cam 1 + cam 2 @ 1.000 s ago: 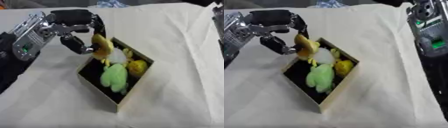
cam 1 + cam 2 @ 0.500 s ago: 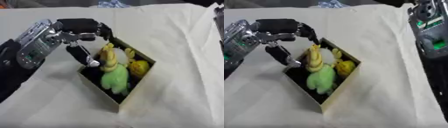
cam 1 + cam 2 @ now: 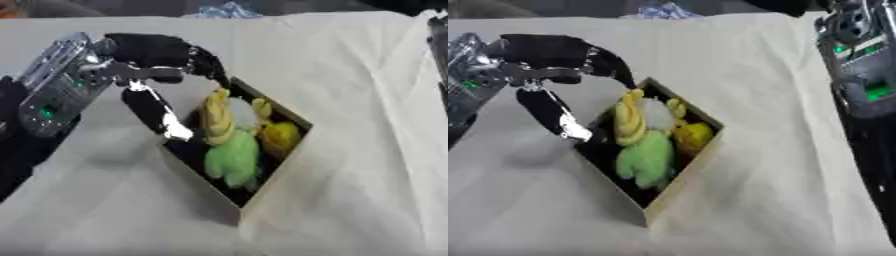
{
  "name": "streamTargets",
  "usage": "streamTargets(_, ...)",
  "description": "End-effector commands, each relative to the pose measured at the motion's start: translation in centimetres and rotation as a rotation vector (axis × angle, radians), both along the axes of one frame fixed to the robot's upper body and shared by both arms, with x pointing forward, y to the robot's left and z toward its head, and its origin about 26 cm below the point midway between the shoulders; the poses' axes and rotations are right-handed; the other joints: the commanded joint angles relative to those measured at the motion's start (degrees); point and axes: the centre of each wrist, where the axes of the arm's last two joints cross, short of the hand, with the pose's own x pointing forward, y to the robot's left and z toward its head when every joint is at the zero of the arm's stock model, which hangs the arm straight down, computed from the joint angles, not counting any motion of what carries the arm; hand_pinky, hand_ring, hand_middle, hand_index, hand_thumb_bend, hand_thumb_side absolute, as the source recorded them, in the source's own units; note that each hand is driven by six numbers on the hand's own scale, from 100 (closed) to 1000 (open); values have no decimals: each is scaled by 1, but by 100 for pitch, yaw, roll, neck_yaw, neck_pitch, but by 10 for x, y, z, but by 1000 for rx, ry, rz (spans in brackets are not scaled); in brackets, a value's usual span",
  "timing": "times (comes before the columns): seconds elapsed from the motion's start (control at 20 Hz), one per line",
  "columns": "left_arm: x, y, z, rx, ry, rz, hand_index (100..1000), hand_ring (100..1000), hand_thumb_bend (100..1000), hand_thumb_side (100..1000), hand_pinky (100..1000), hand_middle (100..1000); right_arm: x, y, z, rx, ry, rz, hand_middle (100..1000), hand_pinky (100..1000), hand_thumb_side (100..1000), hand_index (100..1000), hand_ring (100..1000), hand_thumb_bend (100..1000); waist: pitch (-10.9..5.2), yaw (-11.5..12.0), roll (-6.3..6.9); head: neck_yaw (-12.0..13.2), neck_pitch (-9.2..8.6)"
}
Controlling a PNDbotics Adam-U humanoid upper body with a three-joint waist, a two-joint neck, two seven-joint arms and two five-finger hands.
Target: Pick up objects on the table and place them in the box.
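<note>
One box (image 3: 262,192) stands on the desk (image 3: 350,65), which is covered with a cream cloth. The box is set askew, with one corner toward the near side. Its inside is dark and its outer walls are pale tan.

Inside the box I count four soft things. One green plush toy (image 3: 232,160) lies in the middle toward the near corner. One long yellow piece (image 3: 215,116), like a banana, lies along the left side of it. One white round piece (image 3: 241,111) sits just behind the green toy, at the far end. One yellow-orange round piece (image 3: 280,137) rests against the right wall. They lie close together.

The left hand (image 3: 153,75) hangs above the far left corner of the box. Its fingers are spread open and hold nothing; one long black finger (image 3: 157,115) points down beside the left wall, the others reach over the far edge.

Of the right arm only the forearm shows at the right border, so I cannot see the right hand.
</note>
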Motion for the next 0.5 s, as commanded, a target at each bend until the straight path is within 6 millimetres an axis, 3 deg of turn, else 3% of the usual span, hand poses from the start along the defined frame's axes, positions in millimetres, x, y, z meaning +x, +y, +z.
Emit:
streamTargets(0.05,-10,16,15,-154,-22,40,805,712,151,539,803,704,-9,-5,12,29,-63,-15,671,881,280,798,863,100,-125,105,-25,-102,-19)
streamTargets(0.3,-29,25,6,-454,41,59,830,714,200,599,815,709,-14,-11,9,85,-91,-46,673,882,310,795,863,100,-148,418,-48,-362,-23)
streamTargets(0.5,-42,48,-3,-656,85,139,845,727,242,629,826,720,-18,-7,6,135,-102,-25,677,888,373,795,867,100,-195,484,-40,-371,2)
